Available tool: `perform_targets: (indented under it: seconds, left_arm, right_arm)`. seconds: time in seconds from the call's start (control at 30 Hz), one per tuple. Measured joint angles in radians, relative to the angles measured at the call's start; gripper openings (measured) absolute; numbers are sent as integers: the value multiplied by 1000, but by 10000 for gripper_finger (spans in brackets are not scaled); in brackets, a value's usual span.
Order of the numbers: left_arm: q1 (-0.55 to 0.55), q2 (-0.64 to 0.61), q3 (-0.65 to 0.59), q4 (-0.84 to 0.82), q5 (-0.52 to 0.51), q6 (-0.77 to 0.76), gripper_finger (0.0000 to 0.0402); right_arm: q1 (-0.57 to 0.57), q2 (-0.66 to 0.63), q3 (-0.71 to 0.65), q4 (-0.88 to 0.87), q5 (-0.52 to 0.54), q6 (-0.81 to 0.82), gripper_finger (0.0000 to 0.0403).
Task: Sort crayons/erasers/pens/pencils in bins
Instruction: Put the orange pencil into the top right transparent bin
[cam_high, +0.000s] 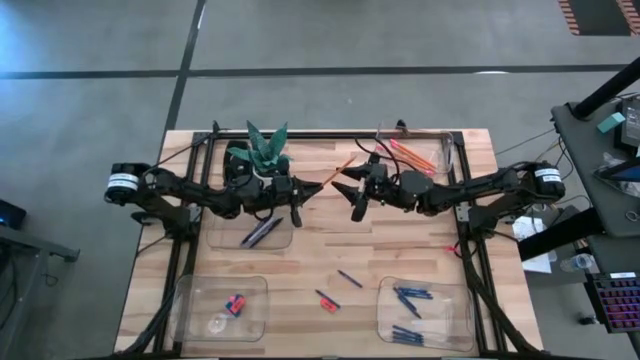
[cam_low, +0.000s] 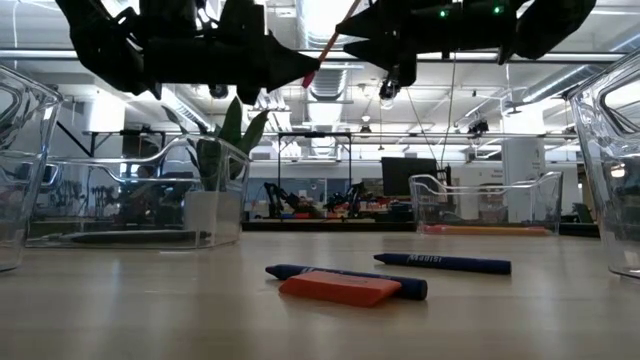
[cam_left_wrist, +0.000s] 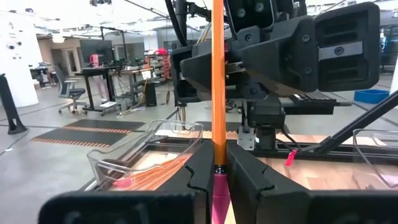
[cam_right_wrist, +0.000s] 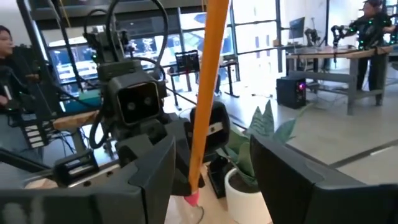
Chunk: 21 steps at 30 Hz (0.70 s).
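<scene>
Passing an orange pencil between the two arms

Hanging in mid-air at the centre of the high view, the orange pencil (cam_high: 341, 168) slants between the two grippers, well above the wooden surface (cam_high: 330, 245). The left gripper (cam_high: 318, 187) has its fingers (cam_left_wrist: 202, 171) closed tight on the pencil's pink eraser end, so the shaft stands straight up out of them in the left wrist view. The right gripper (cam_high: 352, 193) faces it with its fingers (cam_right_wrist: 155, 165) spread wide, one on either side of the shaft and not gripping it. This looks like a handover, with the left arm carrying the pencil alone. More orange and red pencils (cam_high: 413, 155) lie in the clear bin (cam_high: 452, 150) at the upper right. A blue crayon (cam_high: 349, 279) and a pink-orange eraser (cam_high: 328, 305) lie loose at lower centre. Beyond the surface is a workshop with desks and monitors; a person shows at the left edge of the right wrist view.
</scene>
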Motion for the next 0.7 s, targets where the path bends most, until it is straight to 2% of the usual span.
perform_targets:
  seconds: [0.23, 0.4, 0.7]
  left_arm:
    - [0, 0, 0, 9, 0, 0, 15]
    - [0, 0, 0, 8, 11, 0, 15]
    - [-1, 0, 9, 8, 27, 4, 15]
  right_arm:
    - [-1, 1, 0, 31, -55, 12, 199]
    - [-5, 1, 1, 95, -50, 7, 195]
    - [-9, 68, 91, 49, -45, 5, 158]
